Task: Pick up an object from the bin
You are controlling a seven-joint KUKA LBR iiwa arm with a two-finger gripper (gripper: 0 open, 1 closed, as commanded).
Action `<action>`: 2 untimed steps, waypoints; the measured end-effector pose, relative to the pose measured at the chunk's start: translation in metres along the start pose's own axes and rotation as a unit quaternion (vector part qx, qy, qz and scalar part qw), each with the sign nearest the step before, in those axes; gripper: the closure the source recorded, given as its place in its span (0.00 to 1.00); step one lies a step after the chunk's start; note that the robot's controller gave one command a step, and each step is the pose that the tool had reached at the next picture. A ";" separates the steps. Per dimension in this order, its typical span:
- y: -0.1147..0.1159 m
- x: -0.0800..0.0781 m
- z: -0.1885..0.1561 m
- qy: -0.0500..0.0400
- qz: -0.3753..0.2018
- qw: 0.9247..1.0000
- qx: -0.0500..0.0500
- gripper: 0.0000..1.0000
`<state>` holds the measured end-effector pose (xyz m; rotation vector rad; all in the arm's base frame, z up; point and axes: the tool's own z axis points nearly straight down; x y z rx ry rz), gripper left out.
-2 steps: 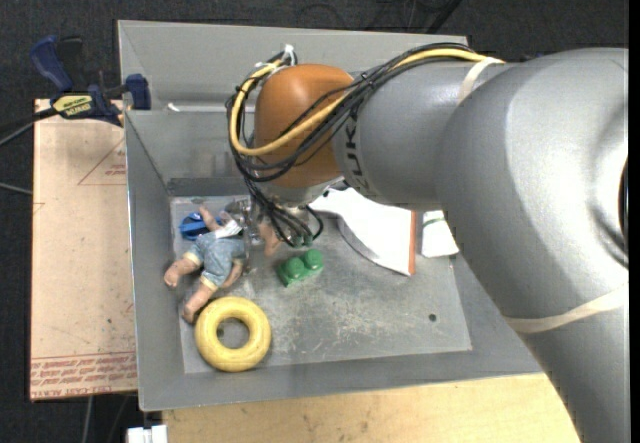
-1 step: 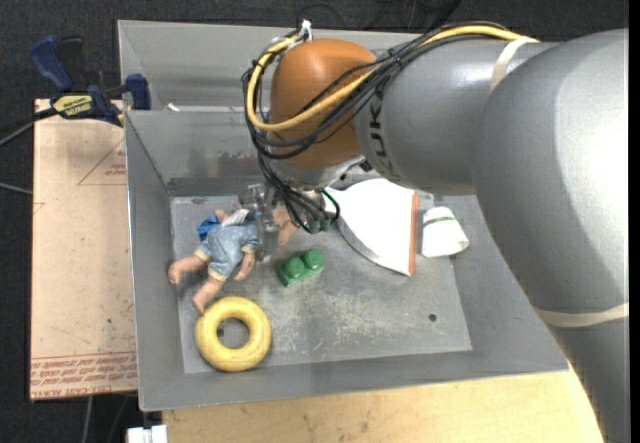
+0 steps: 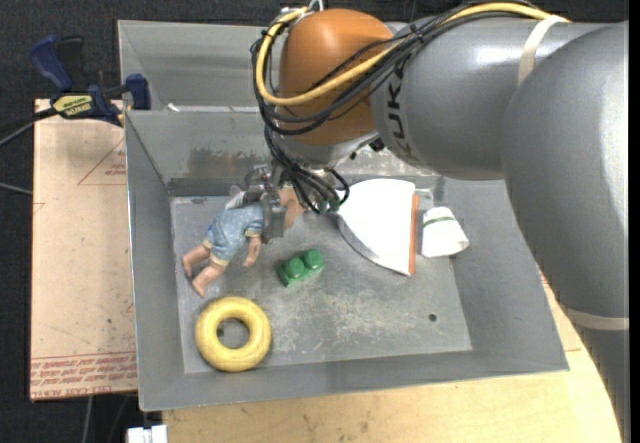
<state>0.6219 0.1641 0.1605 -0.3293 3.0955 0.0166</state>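
Gripper (image 3: 268, 203) is low by the back-left of the grey metal bin (image 3: 150, 201), right at the upper end of the small doll in blue denim (image 3: 228, 239). Spread or clamped? Can't tell. A green plastic block (image 3: 300, 268) lies just beside and a yellow doughnut-shaped ring (image 3: 234, 333) sits front-left. The front-right floor is bare.

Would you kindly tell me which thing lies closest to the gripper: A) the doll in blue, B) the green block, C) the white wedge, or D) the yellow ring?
A: the gripper is right at the doll in blue, while the green block, white wedge and yellow ring lie farther off.
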 end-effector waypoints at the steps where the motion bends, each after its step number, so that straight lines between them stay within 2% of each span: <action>1: -0.001 0.000 -0.016 0.004 0.012 1.000 -0.001 1.00; 2: -0.010 0.006 -0.101 -0.001 0.009 1.000 0.000 1.00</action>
